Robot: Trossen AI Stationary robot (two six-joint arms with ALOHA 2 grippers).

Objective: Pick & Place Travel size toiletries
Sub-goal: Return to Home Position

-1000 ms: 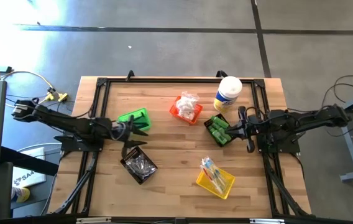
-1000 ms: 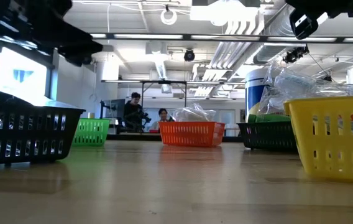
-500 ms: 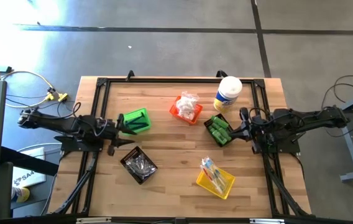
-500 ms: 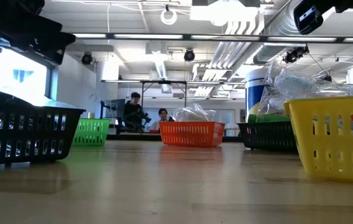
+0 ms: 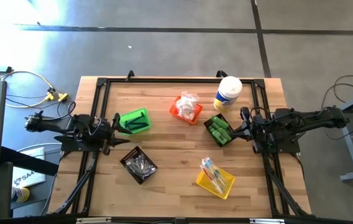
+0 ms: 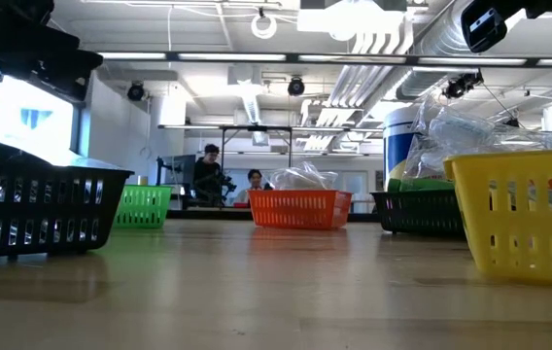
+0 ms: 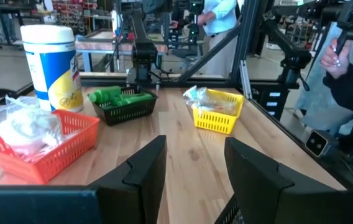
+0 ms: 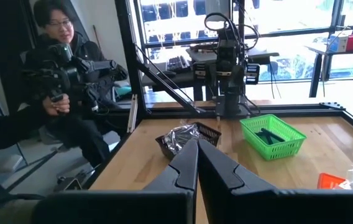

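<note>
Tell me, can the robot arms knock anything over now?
Possibly. The left gripper hangs open right beside the green bin, so a swing of that arm might nudge it. The shut right gripper sits close to the black bin of green bottles, with the tall canister nearby; a wide turn could bump either.

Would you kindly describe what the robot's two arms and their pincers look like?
The left arm and right arm are slim, black, jointed links. The left pincer and right pincer each carry two matte black, flat-sided fingers tapering to blunt wedges. No markings or coloured parts show on them.
</note>
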